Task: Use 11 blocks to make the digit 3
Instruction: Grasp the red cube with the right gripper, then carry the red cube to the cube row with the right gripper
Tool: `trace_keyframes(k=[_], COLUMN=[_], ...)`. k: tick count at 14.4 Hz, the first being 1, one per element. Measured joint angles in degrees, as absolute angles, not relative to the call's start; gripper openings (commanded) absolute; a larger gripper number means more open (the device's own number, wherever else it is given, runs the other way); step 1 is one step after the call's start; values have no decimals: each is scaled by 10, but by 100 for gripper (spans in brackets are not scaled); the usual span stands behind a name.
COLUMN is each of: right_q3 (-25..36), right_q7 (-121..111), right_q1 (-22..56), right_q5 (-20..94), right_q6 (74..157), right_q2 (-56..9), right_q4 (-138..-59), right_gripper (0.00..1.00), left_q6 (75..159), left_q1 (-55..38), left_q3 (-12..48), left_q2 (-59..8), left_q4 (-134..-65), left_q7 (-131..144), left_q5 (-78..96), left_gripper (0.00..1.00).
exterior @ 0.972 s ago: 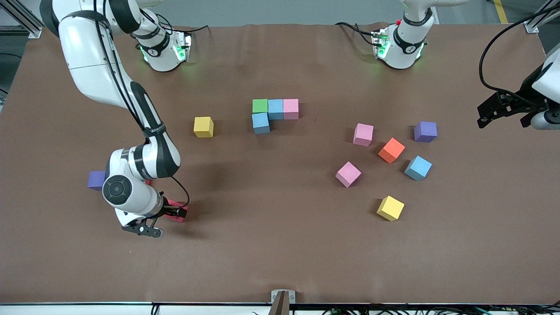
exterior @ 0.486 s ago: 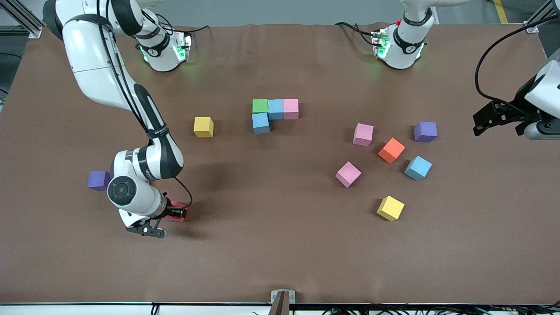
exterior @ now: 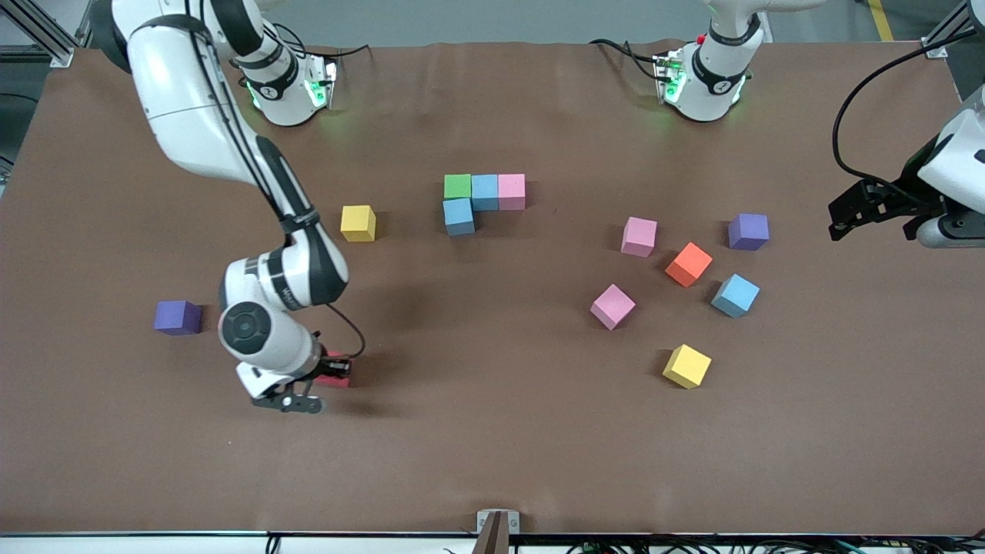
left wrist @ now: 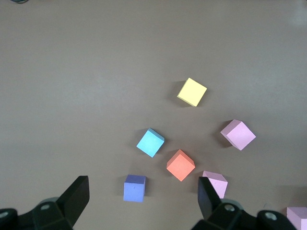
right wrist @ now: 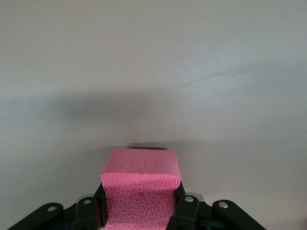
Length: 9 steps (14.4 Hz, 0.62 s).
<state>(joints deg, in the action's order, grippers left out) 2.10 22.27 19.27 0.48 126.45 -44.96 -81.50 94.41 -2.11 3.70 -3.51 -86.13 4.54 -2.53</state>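
My right gripper [exterior: 332, 371] clenches the red block [right wrist: 140, 191] squarely across its body. My left gripper [left wrist: 141, 203] waits, fingers spread, over the scattered blocks.

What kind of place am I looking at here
Probably a robotics lab bench: two arms bolted at a brown-covered table, foam blocks scattered on it, and aluminium framing at the corners.
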Motion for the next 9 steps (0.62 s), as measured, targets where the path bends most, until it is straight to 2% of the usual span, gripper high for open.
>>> trace_keyframes(k=[5,9], right_q3=[18,18], right_q7=[225,234], right_q1=[284,344], right_q5=[27,69], right_q6=[1156,1141], right_q2=[-426,-424], right_q4=[-783,-784], right_gripper=[48,48], left_q6=[946,945], left_q1=[-19,-14], left_q3=[36,34], left_q2=[-34,-34], left_q4=[-853,-853], left_q7=[44,43], left_q5=[-25,-25], left_gripper=[100,100])
